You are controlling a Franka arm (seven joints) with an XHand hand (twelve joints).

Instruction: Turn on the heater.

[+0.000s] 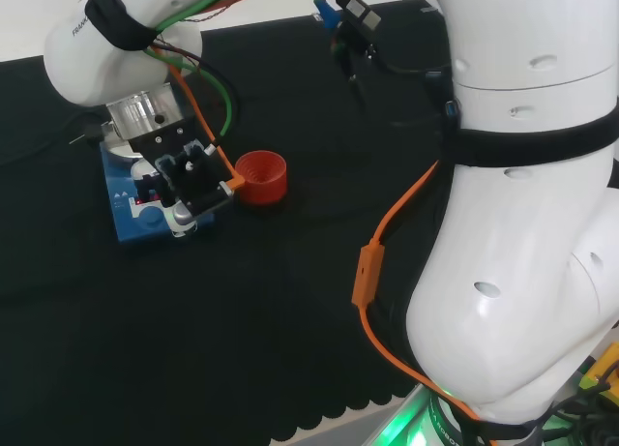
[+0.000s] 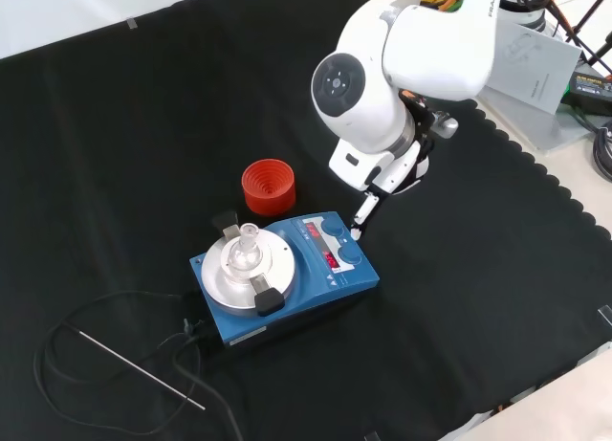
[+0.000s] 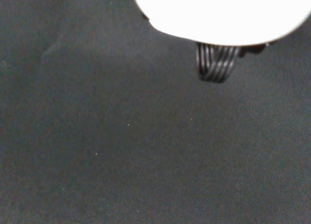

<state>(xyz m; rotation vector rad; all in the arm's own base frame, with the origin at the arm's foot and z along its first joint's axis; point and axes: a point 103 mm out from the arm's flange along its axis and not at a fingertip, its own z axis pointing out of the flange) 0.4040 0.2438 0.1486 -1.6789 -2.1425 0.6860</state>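
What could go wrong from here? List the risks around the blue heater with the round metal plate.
1. A straight finger of the hand reaches down at the control end of the blue heater with the round metal plate; the two round blue knobs sit side by side, so it may press the wrong one.
2. A small clear glass flask stands on the plate; a shove could shake it.
3. The red ribbed ring stand sits close behind the heater and could be bumped.
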